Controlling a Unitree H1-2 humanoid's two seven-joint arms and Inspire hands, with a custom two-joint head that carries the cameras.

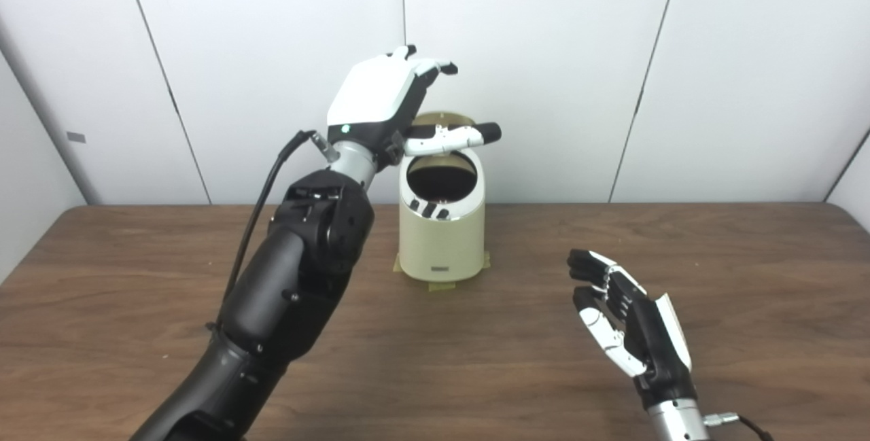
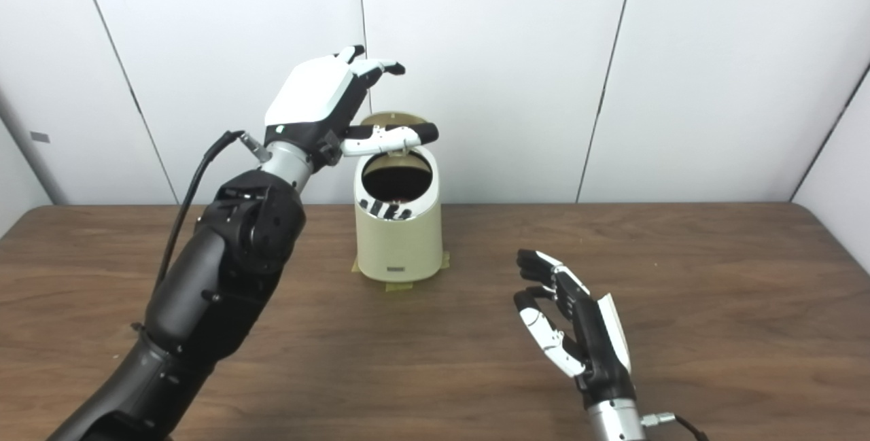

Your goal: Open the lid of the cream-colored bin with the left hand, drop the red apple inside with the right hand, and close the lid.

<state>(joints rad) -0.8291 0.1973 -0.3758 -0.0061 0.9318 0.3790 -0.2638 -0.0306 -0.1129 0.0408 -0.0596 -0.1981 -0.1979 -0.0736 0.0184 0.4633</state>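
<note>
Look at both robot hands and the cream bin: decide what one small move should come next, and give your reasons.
Probably the left robot hand should lower the lid to close the cream bin. The lid stands raised behind the open mouth, with that hand up beside it. The right robot hand is open and holds nothing, and no apple lies on the table. Something dark reddish shows inside the bin, likely the apple.

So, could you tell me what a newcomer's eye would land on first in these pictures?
The raised left hand, up at the open lid of the cream bin at the table's far middle. Then the right hand, open and empty, low on the right. Something reddish shows dimly inside the bin.
</note>
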